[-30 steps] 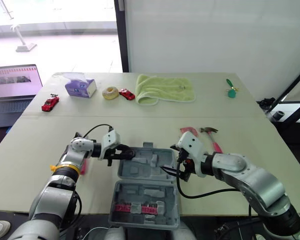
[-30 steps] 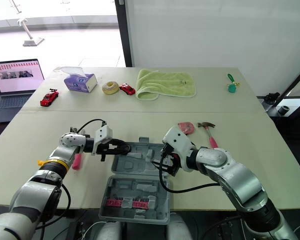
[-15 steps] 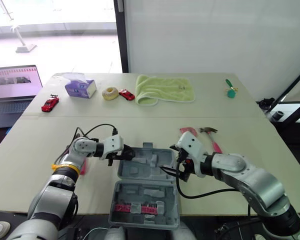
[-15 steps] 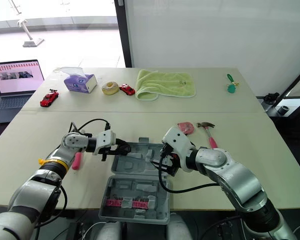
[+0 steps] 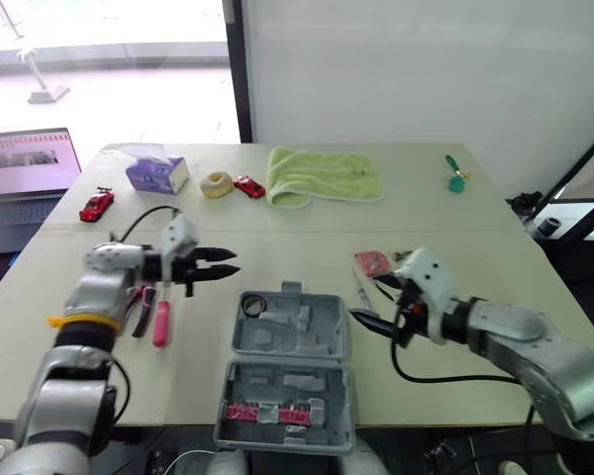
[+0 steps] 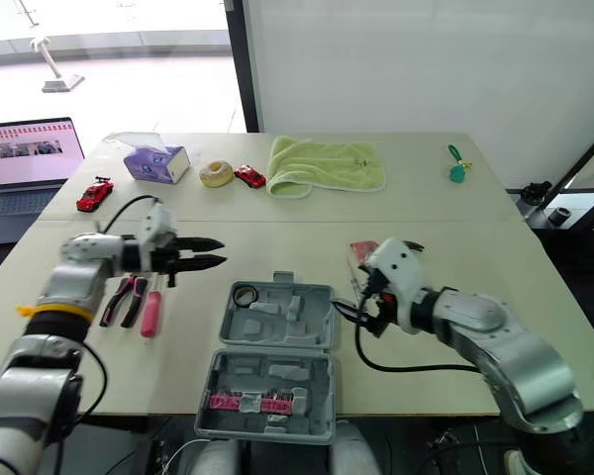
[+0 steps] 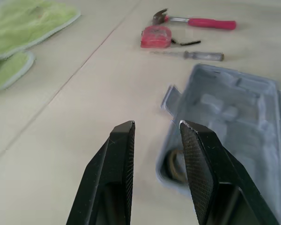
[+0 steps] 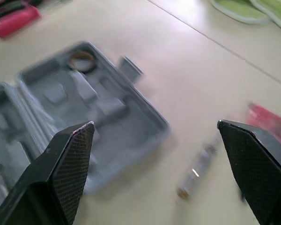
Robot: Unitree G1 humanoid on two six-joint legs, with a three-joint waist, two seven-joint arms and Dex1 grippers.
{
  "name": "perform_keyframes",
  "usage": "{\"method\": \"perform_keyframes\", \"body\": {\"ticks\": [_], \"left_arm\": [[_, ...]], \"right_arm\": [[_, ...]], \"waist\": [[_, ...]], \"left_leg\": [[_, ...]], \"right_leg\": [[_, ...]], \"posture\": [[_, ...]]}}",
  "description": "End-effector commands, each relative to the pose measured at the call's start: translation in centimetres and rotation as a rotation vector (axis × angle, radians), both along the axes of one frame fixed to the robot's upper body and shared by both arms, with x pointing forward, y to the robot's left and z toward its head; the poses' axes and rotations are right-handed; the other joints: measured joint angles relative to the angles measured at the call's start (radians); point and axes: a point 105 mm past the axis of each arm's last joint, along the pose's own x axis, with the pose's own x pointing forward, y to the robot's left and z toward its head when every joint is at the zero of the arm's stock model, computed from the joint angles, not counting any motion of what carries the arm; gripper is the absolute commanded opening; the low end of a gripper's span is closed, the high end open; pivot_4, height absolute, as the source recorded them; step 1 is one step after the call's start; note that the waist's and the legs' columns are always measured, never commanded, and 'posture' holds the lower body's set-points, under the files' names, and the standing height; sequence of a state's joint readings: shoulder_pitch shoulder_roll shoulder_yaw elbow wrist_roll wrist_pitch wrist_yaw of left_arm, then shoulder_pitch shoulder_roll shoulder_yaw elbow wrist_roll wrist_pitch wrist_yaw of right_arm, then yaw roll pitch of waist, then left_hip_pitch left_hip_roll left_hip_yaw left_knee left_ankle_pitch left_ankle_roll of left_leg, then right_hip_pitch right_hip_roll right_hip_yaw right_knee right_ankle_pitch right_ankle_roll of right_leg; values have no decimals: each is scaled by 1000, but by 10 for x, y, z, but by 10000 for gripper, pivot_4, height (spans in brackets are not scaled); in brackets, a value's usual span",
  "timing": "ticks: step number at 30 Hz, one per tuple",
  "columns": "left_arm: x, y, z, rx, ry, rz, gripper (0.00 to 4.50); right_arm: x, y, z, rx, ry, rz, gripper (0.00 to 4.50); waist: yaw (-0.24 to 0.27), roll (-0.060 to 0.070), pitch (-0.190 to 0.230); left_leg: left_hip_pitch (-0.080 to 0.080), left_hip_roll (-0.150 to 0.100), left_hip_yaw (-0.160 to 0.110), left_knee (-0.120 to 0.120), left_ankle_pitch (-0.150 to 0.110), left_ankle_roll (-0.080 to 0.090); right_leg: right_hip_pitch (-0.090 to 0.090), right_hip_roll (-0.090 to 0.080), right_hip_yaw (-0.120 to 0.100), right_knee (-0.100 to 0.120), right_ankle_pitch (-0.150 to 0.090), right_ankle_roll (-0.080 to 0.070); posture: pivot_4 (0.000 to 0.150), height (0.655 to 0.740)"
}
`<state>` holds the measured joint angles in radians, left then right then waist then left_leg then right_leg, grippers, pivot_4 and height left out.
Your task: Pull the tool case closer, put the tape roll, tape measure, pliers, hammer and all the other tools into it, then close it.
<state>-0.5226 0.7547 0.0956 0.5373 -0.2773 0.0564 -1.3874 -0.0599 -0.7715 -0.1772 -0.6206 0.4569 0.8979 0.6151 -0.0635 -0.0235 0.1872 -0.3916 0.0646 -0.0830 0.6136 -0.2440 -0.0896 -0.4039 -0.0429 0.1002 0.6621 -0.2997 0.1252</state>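
This looks like a robot test lab in an office room. A wide pale table (image 5: 277,233) stands before a plain white wall (image 5: 426,79) and a black-framed window (image 5: 109,59). Off its far left corner an open laptop (image 5: 30,163) shows rows of thumbnails. Near the far edge lie mixed props: a toy car (image 5: 97,205), a tissue box (image 5: 156,174) and a towel (image 5: 325,178).

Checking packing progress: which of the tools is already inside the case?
The black tape roll, lying in the far-left corner of the open case. The pliers, hammer and tape measure lie on the table outside it.
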Motion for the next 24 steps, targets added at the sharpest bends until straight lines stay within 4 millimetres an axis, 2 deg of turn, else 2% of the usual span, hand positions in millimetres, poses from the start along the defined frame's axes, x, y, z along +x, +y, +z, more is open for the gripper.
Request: {"method": "perform_keyframes", "body": {"ticks": [1,4,6,8,12,13,15,18,24], "left_arm": [[-24,52,11,13,-17,180,16164],[-48,95,5,50,10,347,16164],[-69,135,4,81,6,509,16164],[-91,165,2,108,19,625,25224],[-125,200,-7,138,47,773,44627],[-134,208,-10,139,59,808,44627],[-145,216,-15,141,69,849,44627],[-150,217,-21,139,76,856,44627],[-138,205,-26,90,66,827,44627]], "right_arm": [[-5,-41,7,-57,-72,-109,45000],[-14,-68,5,-99,-90,-179,45000],[-28,-88,5,-100,-95,-233,45000],[-41,-107,4,-110,-93,-281,45000],[-60,-130,2,-83,-91,-328,45000],[-65,-134,1,-76,-87,-340,45000],[-72,-138,-2,-75,-73,-340,45000],[-75,-141,-8,-70,-61,-340,45000],[-72,-134,-6,-70,-73,-324,45000]], "waist": [[-3,0,1],[8,1,1],[16,1,1],[18,-1,1],[23,0,1],[21,0,1],[19,-1,1],[20,-3,0],[20,-2,-1]], "left_leg": [[0,0,0,-1,0,0],[0,0,0,0,0,0],[1,0,1,1,0,0],[1,0,1,1,0,0],[1,0,3,0,0,0],[1,0,3,0,0,0],[1,0,3,0,0,0],[1,0,3,0,0,0],[1,0,4,-1,0,-1]], "right_leg": [[-1,0,0,0,-1,-1],[0,-1,-1,1,-1,-1],[1,-1,-1,1,-2,-3],[0,-1,0,0,-3,-4],[1,-2,0,-2,-3,-5],[1,-2,0,-2,-4,-5],[1,-2,0,-2,-5,-7],[1,-2,0,-3,-5,-7],[1,-2,0,-3,-5,-7]], "posture": [[1500,7400],[1500,7400],[1500,7400],[1500,7400],[1500,7400],[1500,7400],[1500,7400],[1500,7400],[1500,7400]]}}
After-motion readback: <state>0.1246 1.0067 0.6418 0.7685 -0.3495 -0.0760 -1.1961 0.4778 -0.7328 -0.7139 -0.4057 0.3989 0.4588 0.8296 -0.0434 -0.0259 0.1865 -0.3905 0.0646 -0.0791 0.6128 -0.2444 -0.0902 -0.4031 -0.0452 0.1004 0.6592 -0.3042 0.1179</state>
